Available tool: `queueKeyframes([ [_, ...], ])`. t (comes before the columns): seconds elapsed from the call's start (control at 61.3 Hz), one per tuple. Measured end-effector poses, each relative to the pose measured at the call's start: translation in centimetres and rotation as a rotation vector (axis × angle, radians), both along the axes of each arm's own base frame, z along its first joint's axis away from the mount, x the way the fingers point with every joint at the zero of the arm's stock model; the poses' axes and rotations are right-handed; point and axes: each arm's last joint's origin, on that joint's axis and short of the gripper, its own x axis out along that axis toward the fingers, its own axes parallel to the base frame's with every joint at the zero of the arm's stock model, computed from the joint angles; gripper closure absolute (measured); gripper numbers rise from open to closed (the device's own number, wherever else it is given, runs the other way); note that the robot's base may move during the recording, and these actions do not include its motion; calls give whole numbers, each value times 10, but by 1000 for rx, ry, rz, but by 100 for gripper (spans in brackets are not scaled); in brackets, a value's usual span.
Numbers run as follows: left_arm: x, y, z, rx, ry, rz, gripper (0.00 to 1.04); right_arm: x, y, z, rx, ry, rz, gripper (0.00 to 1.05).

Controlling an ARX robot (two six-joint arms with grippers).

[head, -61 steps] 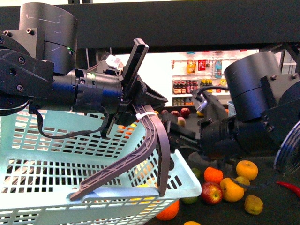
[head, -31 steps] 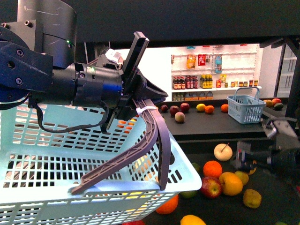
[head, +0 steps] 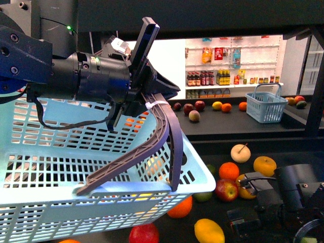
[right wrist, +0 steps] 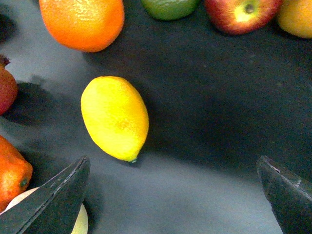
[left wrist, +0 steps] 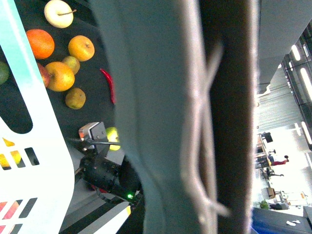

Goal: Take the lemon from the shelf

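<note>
Front of lower deck, large black metal display shelf [head: 228,127], you have:

Item 1: bright yellow oval lemon [head: 209,231], smooth skin, lying on its side, nothing touching it. It sits just left of the black R arm [head: 291,195]. Behind it, in a row: round orange [head: 180,207], green lime [head: 203,196], red apple [head: 227,190]. A dark red round fruit [head: 144,234] lies further left, at frame edge.

Item 2: R gripper [right wrist: 171,161], jaws spread wide, nothing between them, hovering over bare deck. In R wrist view you see the lemon [right wrist: 115,118] ahead of the fingertips [right wrist: 58,195], nearer one finger than the other, clear of both. Orange, lime and apple lie beyond it, all apart from it.

Item 3: L gripper [head: 152,98], up high, carrying a pale aqua plastic lattice basket [head: 76,167] by its grey-brown arched handle [head: 164,136]. A white cable tie [head: 156,105] binds the handle at the fingers. You cannot tell from either view how far these jaws are parted. L wrist view is mostly handle and tie, close-up, blurred; a thin red chilli [left wrist: 108,85] shows on the deck beside it.

Item 4, background: small blue wire-look basket [head: 266,106] on upper deck, w/ several apples and oranges in a row to its left. White wall shelves of bottles [head: 228,76] stand far behind.
</note>
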Motion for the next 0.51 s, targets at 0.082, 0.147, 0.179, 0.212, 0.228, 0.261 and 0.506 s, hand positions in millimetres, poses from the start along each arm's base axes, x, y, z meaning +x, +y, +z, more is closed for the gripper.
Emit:
queueKeyframes([
  [0.082, 0, 0, 0, 0, 0, 0, 98, 5, 10, -7, -8, -6, 31, 2],
  [0.147, 0, 0, 0, 0, 0, 0, 98, 9, 18, -10, -11, -7, 50, 2],
  [0.179, 0, 0, 0, 0, 0, 0, 98, 12, 22, -12, -17, -10, 62, 2],
  [0.212, 0, 0, 0, 0, 0, 0, 98, 14, 26, -13, -22, -14, 71, 2],
  [0.228, 0, 0, 0, 0, 0, 0, 98, 15, 27, -14, -24, -14, 74, 2],
  [0.261, 0, 0, 0, 0, 0, 0, 98, 17, 31, -15, -29, -18, 83, 2],
  [0.506, 0, 0, 0, 0, 0, 0, 98, 32, 44, -28, -67, -23, 109, 2],
])
